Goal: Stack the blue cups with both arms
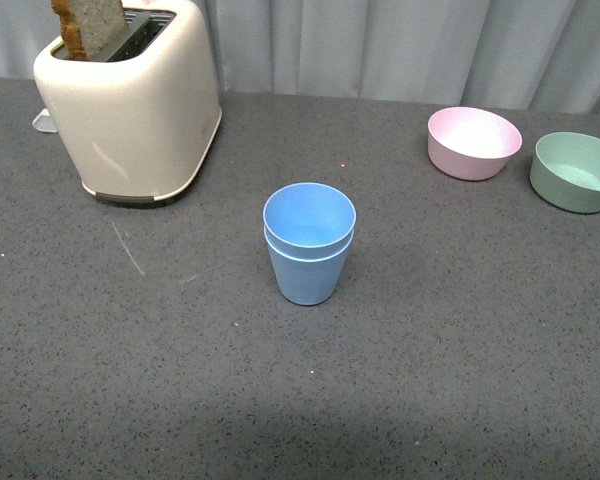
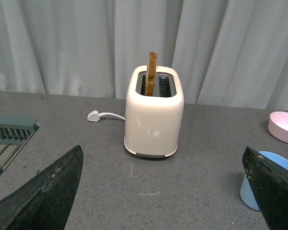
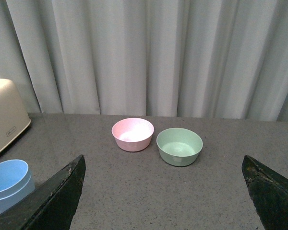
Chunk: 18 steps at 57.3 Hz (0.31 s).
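Blue cups sat nested on the counter (stack seemingly done); both grippers gaped empty, best kept clear.

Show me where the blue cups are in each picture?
Front view: the blue cups, one nested inside the other, stand mid-table, ahead of the toaster.
Left wrist view: only a piece of the cups peeks out at the right edge, behind a gripper finger.
Right wrist view: the cups sit at the lower left corner.
Shared landmark: the pink bowl appears in all three.
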Available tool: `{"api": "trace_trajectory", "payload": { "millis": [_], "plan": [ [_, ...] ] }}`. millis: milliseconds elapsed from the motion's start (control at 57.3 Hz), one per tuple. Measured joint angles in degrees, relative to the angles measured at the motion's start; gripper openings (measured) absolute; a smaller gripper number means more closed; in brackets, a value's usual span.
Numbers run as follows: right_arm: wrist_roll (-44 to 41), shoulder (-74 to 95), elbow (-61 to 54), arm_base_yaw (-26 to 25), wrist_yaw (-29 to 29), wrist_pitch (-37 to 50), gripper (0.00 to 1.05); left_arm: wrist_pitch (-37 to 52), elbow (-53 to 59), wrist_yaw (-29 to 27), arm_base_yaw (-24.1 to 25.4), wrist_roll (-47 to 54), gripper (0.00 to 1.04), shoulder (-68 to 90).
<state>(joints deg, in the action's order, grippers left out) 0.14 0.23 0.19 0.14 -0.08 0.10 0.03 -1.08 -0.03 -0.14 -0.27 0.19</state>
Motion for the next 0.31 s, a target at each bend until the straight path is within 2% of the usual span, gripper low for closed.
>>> {"api": "trace_trajectory", "payload": {
  "millis": [314],
  "plan": [
    [0.0, 0.0, 0.0, 0.0, 0.0, 0.0, 0.95, 0.0, 0.0, 0.0, 0.0, 0.0, 0.98, 0.0]
  ]
}}
